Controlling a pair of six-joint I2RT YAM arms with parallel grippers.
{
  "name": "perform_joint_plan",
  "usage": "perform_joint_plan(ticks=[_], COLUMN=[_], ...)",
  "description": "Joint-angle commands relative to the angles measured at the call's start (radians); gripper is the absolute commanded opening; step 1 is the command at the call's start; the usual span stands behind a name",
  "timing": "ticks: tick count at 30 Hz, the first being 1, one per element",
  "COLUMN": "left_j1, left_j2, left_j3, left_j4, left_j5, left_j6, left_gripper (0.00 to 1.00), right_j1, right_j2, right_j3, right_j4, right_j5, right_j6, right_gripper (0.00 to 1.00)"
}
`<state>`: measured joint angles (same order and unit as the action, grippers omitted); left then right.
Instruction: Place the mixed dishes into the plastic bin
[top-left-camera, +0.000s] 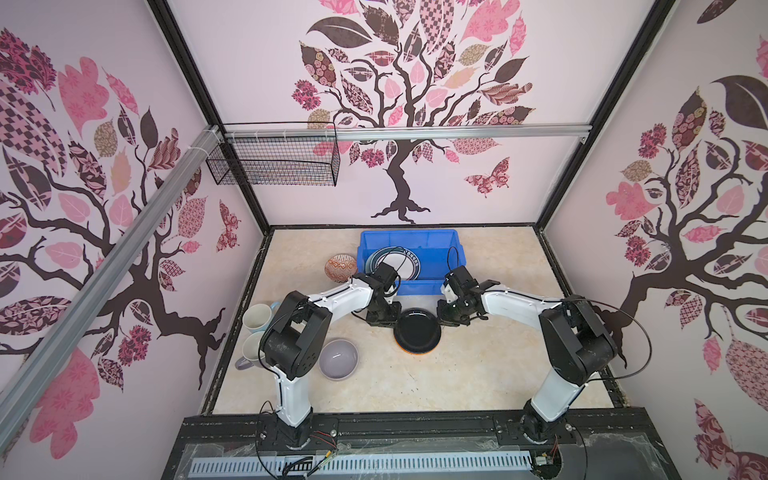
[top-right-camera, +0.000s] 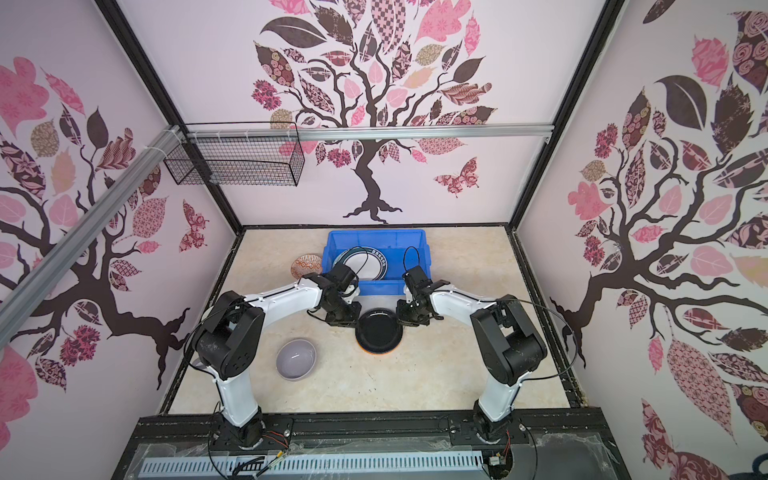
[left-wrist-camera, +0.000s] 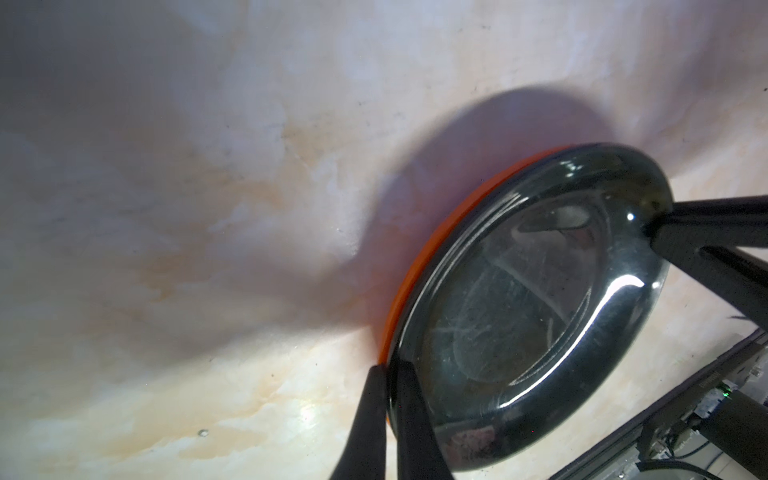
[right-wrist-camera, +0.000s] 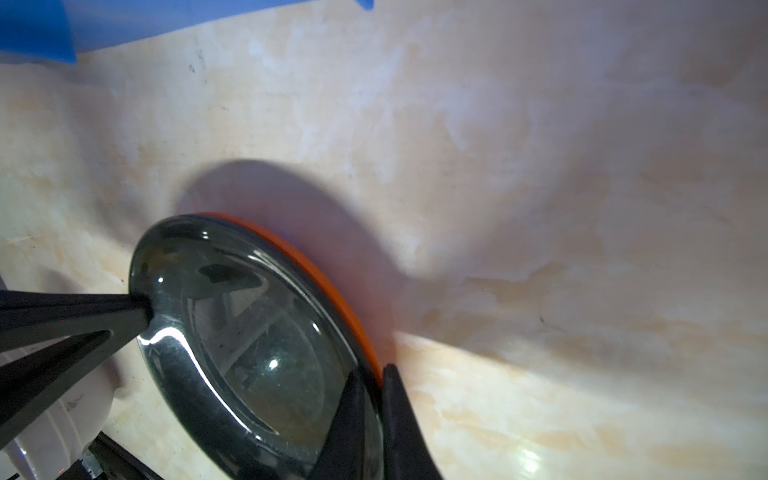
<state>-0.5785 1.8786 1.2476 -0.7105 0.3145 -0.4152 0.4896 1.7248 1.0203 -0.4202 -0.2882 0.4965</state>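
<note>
Left gripper (left-wrist-camera: 390, 370), right gripper (right-wrist-camera: 374, 376) clenched on opposite rims of round black plate (top-left-camera: 417, 332), orange underside. I fear slip if lifts mismatch, or clipping near wall of blue plastic bin (top-left-camera: 419, 286).

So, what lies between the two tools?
The black plate with orange underside: the left tool and right tool each pinch its rim from opposite sides, seen in both wrist views.
</note>
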Motion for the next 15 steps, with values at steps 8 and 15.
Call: perform_joint_plan(ticks=[8, 15], left_j1=[0.012, 0.0], left_j2=[-0.026, -0.04], left_j3=[0.007, 0.002], left_j4=[0.014, 0.027], left_j5=[0.003, 0.017], left_j6=[0.002, -0.011], left_gripper=[0.13, 0.11], right_j1=[0.008, 0.007], right_j2=[-0.124, -0.15], right_j3=[0.017, -0.045], right_j4=[-0.086, -0.04], right_j5=[0.001, -0.05], right_j6=[0.011, 0.044], right_gripper=[0.0, 0.0])
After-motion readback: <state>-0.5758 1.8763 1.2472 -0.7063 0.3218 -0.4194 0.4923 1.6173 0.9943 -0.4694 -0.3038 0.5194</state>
